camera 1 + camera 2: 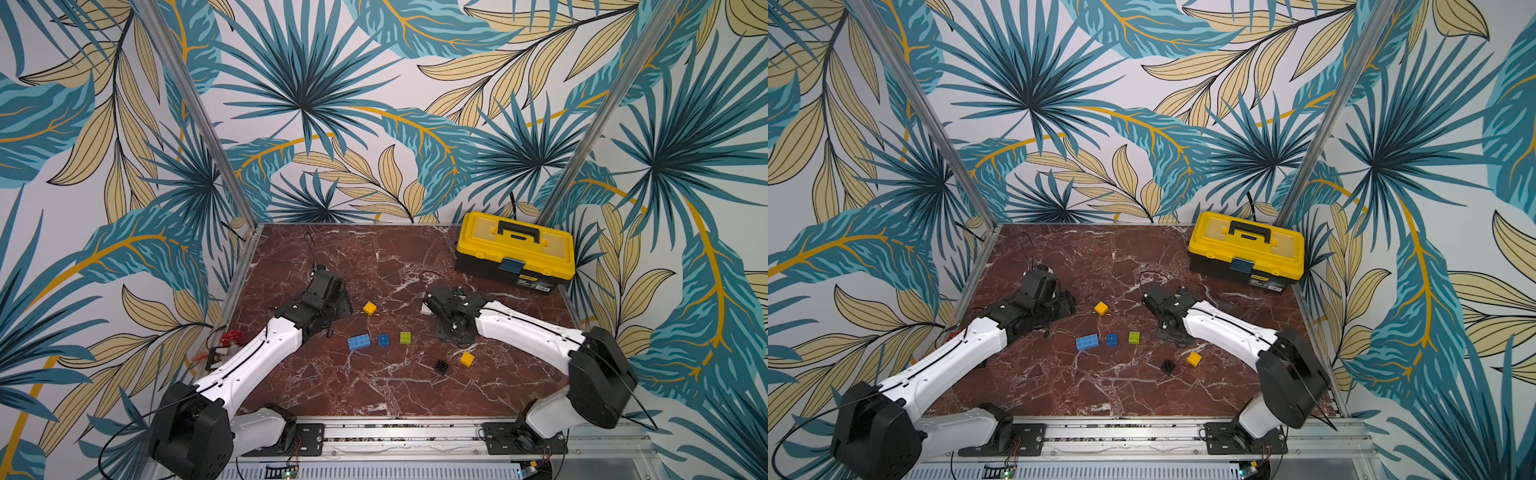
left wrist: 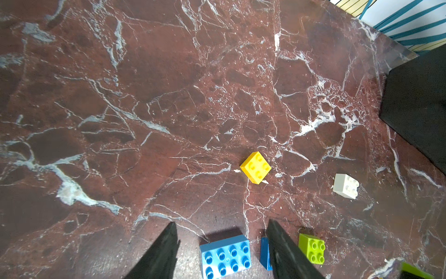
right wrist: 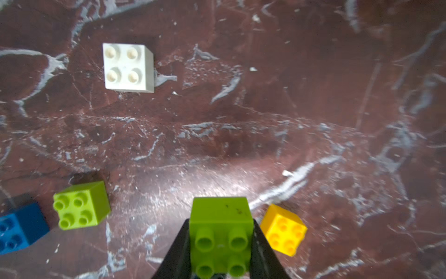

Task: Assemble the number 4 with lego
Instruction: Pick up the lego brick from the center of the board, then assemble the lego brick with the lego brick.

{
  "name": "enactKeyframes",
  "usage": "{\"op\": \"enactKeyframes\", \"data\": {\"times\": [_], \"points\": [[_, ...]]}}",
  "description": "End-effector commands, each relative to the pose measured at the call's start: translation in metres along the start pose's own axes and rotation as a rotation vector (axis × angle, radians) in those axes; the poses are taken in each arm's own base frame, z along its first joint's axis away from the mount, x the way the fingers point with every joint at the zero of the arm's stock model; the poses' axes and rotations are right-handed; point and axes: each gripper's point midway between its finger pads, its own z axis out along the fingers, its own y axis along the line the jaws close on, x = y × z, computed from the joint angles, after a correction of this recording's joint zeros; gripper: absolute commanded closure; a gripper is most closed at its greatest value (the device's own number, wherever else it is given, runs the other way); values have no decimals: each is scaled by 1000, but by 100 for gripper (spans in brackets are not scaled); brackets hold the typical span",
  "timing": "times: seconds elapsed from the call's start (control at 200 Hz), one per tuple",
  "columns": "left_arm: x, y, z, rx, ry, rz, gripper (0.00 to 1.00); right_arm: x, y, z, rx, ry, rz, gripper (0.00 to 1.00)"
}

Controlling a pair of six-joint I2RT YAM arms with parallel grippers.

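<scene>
My right pincer [image 3: 220, 232] clenches a lime green brick [image 3: 219, 210] — the rest lie loose on the table [image 1: 374, 395]. Next, I judge: align it over the white brick [image 3: 128, 67]. My left pincer [image 2: 221, 222] gapes above the light-blue brick [image 2: 225, 257].

The right gripper [image 3: 220, 227] clamps a green brick [image 3: 220, 211], studs toward the camera. On the marble tabletop [image 3: 289, 108] a yellow brick [image 3: 283, 229] lies just beside it. A second green brick [image 3: 80, 205] sits next to a blue brick [image 3: 20, 227], and a white brick [image 3: 128, 67] lies well apart.
</scene>
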Motion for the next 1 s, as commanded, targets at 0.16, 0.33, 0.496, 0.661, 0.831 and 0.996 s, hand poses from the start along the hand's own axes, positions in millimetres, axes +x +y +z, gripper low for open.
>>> {"op": "enactKeyframes", "data": {"times": [0.16,0.33,0.496,0.661,0.831,0.996], "points": [[-1,-8,2,25,31,36,39,45,-61,-2,99,57,152,71],[1,-9,7,24,48,36,40,44,-57,9,111,46,203,71],[6,-6,8,13,62,40,40,48,-57,19,126,55,221,71],[12,-8,12,27,94,45,40,52,-56,25,119,55,280,71],[12,-11,15,31,104,48,40,52,-55,27,115,53,314,70],[15,-9,16,27,111,53,40,53,-55,29,114,51,337,70]]}}
